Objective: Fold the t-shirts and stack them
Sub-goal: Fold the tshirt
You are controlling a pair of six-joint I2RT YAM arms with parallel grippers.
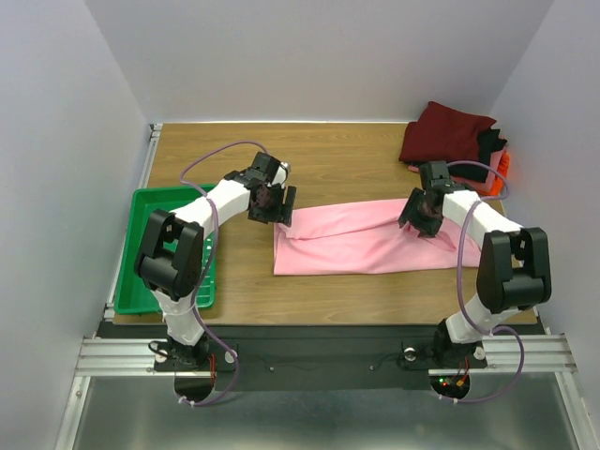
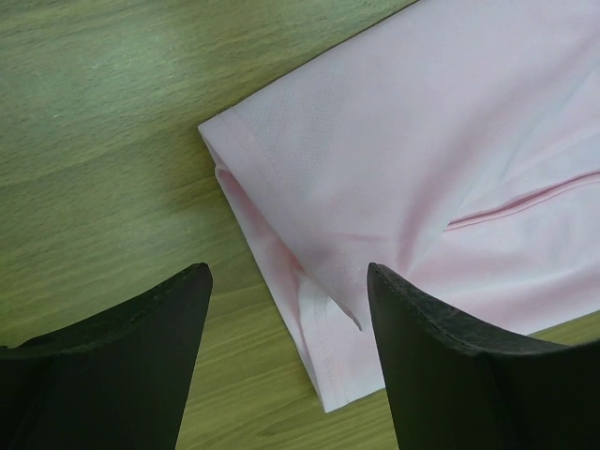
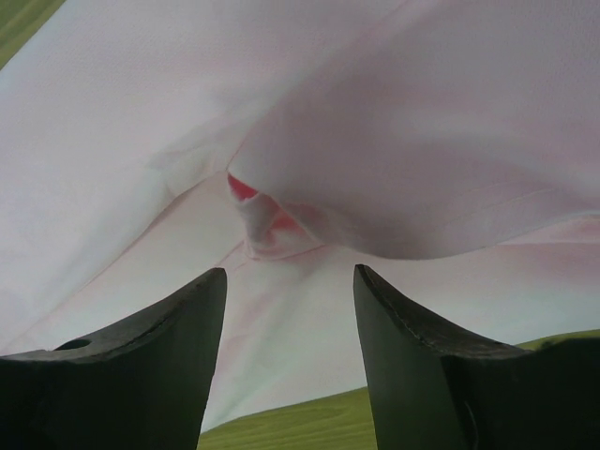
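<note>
A light pink t-shirt (image 1: 366, 242) lies folded lengthwise into a long strip across the middle of the table. My left gripper (image 1: 272, 208) hovers open over its left end; the left wrist view shows the shirt's corner and hem (image 2: 328, 319) between my spread fingers (image 2: 141, 356). My right gripper (image 1: 419, 217) hovers open over the shirt's right part; the right wrist view shows the pink cloth with its collar fold (image 3: 258, 220) just ahead of my fingers (image 3: 422, 347). A dark red t-shirt (image 1: 448, 133) lies folded at the back right, on black (image 1: 487, 142) and orange-red (image 1: 502, 164) cloth.
A green plastic tray (image 1: 141, 272) stands at the table's left edge beside the left arm. White walls close in the back and both sides. The arm bases and a metal rail run along the near edge.
</note>
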